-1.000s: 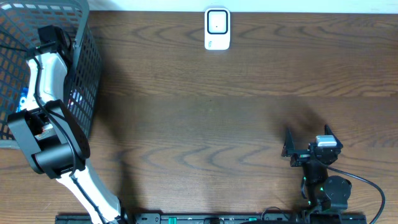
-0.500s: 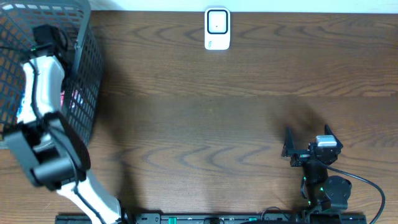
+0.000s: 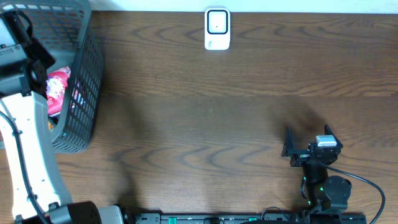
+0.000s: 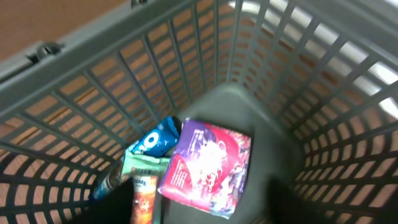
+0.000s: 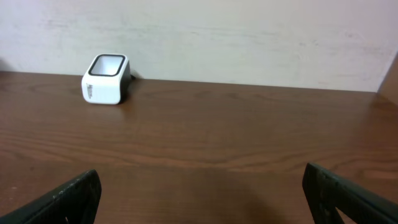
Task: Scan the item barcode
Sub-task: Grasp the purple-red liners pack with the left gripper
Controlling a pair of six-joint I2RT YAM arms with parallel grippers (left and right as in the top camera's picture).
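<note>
Dark wood-grain table (image 3: 205,112) filled the overhead view, and the white scanner (image 3: 217,28) stood right at its twelve o'clock edge. Over at ten o'clock sat the grey mesh basket (image 3: 84,81). The left arm (image 3: 25,155) reached up from seven o'clock, with the left gripper (image 3: 25,43) over the basket's open top. Its jaws were tucked under the black wrist but showed in its own camera as dark blurs set apart, so they were open. Down on the basket floor, the left wrist camera caught the pink-and-purple packet (image 4: 208,165) lying flat. A blue packet (image 4: 154,140) touched it at ten o'clock, and a green packet (image 4: 144,167) and an orange tube (image 4: 143,202) lay at its eight o'clock. The right gripper (image 3: 307,138) sat at four o'clock, well apart from basket and scanner alike — fingers spread wide, holding nothing.
</note>
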